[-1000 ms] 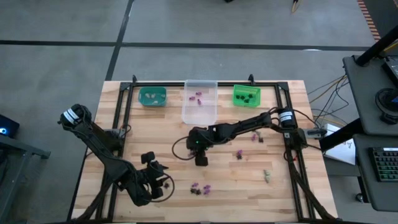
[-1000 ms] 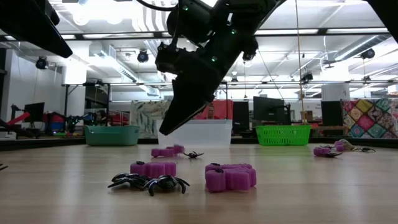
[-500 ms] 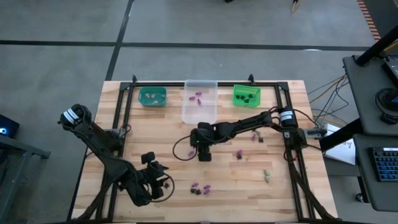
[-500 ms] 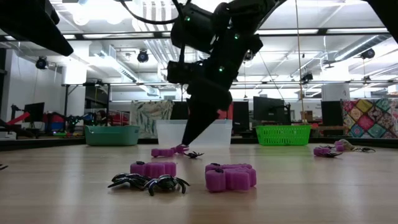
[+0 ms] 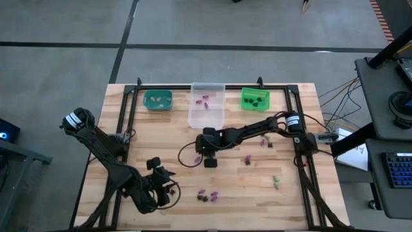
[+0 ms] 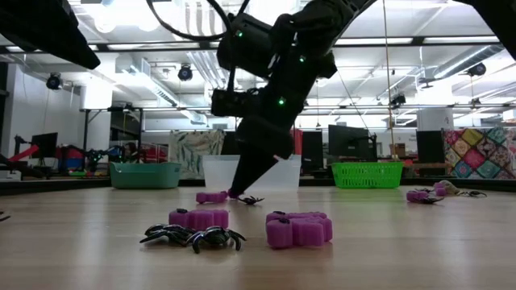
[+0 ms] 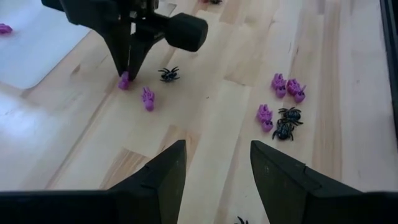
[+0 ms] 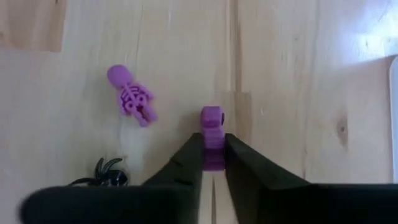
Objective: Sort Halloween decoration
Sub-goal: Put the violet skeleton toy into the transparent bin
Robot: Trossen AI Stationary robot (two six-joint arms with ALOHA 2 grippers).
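My right gripper [image 5: 210, 162] stands at the table's middle, tilted steeply down and shut on a small purple trinket [image 8: 212, 134] of the Halloween decoration. A second purple skeleton [image 8: 130, 98] and a black spider [image 8: 106, 173] lie on the wood just beside it. More purple pieces and spiders lie in a cluster [image 7: 283, 116] toward the near edge [image 6: 242, 229]. My left gripper [image 7: 214, 177] hovers open over the table's near left part [image 5: 162, 187], with nothing between its fingers. My right gripper pinches the purple trinket's lower half [image 8: 213, 155] between its two fingertips; the trinket's upper end [image 8: 211, 117] sticks out past them. The fingers [image 7: 127, 62] slant down from above, coming from the table's right side. The trinket sits at table level [image 7: 124, 81].
A teal bin [image 5: 158, 100], a clear bin [image 5: 206, 109] and a green bin [image 5: 255, 98] stand in a row along the far edge. Loose trinkets lie right of centre [image 5: 247, 160], [image 5: 265, 142] and near the right rail [image 5: 277, 182].
My right gripper has sunk to the tabletop, tipped more steeply and closed its fingers on the purple trinket. The other trinkets lie where they were.
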